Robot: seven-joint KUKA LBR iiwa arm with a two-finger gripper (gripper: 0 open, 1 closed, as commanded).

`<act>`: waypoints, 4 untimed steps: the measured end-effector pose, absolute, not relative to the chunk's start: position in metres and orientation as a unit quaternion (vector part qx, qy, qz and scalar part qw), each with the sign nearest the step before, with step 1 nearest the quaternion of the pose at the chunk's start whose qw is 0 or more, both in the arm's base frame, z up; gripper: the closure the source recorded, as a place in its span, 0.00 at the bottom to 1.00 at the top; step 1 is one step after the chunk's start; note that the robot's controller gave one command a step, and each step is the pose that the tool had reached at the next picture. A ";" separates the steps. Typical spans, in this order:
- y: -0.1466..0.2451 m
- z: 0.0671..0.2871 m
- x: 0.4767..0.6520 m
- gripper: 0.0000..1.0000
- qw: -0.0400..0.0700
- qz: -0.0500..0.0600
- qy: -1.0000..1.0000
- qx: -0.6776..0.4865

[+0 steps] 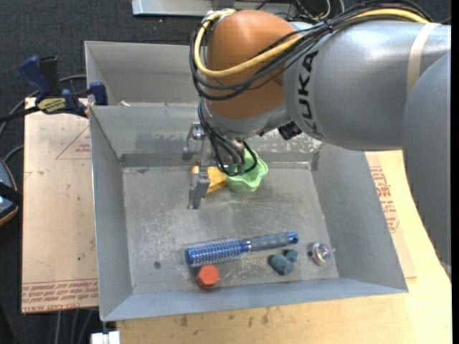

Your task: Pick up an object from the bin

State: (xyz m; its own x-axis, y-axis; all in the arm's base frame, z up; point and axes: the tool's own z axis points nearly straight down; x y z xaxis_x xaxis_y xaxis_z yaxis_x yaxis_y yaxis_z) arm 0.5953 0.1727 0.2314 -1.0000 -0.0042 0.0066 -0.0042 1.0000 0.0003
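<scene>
At 11 o'clock on the floor of the grey metal bin (107, 192), the gripper (196, 194) sits low; whether it is open or closed, cannot tell. A small yellow wedge-shaped piece (215, 180) lies just beside it at its 3 o'clock. A light green crumpled soft cup (251, 176) is next along. Near the 6 o'clock wall lie a blue bristled brush with a grey-blue handle (240, 249), a red-orange cap (207, 276), a teal lump (283, 263) and a small silver round piece (320, 252).
</scene>
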 end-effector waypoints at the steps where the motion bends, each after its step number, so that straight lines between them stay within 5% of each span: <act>1: 0.071 0.166 0.602 0.00 0.002 0.002 -0.999 -0.040; 2: 0.062 0.096 0.632 0.00 -0.004 -0.001 -1.000 -0.014; 3: 0.127 0.079 0.648 0.00 -0.003 -0.002 -0.999 0.039; 4: 0.124 0.080 0.649 1.00 -0.004 -0.002 -0.999 0.036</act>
State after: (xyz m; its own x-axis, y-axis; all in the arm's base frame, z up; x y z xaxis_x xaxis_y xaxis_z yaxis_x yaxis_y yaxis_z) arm 0.6488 0.1243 0.0804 -0.9974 -0.0718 -0.0088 -0.0719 0.9974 0.0033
